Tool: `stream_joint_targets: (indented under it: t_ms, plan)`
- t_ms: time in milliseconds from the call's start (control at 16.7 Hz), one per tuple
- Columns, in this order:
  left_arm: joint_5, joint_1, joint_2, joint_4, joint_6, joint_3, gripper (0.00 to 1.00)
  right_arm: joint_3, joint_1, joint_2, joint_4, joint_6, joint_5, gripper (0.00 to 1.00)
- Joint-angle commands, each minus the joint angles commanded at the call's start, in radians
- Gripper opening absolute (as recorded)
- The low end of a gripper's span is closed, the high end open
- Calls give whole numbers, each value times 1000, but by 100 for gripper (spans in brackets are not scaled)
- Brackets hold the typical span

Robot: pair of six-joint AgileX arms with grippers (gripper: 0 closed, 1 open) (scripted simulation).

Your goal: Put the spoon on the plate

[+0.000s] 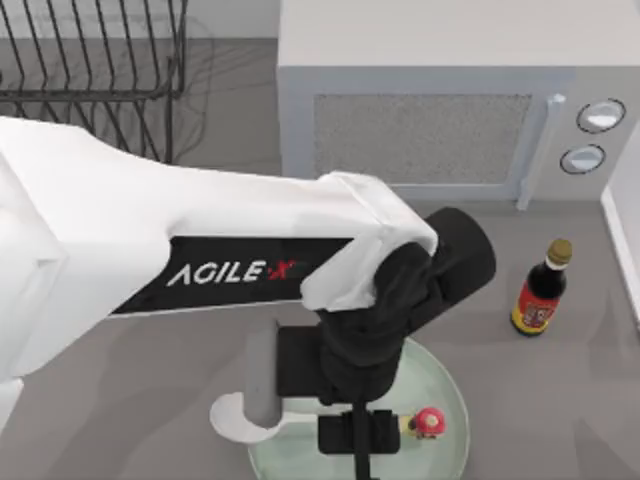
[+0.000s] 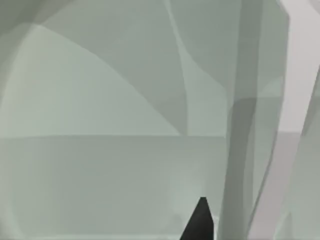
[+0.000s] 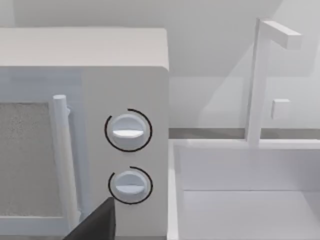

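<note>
The plate (image 1: 445, 395) is a pale green glassy disc at the table's front centre, partly under my left arm. My left gripper (image 1: 360, 448) hangs over the plate's middle, pointing down. A white curved piece of the spoon (image 1: 232, 418) sticks out past the plate's left rim, beside the arm's black wrist; the remainder is partly hidden under the arm. In the left wrist view, green glass (image 2: 100, 150) lies very close, with a dark tip of my left gripper (image 2: 201, 222) and a white strip (image 2: 300, 75) at one side. My right gripper (image 3: 95, 226) is parked facing the microwave.
A small red mushroom figure (image 1: 430, 421) sits on the plate's right part. A dark sauce bottle (image 1: 541, 290) stands to the right. A grey microwave (image 1: 450, 90) fills the back, a wire dish rack (image 1: 90, 60) the back left, a white sink (image 3: 240, 190) the right.
</note>
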Motion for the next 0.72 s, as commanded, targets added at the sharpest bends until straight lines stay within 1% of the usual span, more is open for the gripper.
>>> stream_joint_targets:
  t_ms: [360,420,720]
  plan:
    - [0,0,0,0,0,0,98,0,0,0,0,0,0,100]
    - [0,0,0,0,0,0,100,0,0,0,0,0,0,100]
    - [0,0,0,0,0,0,100,0,0,0,0,0,0,100]
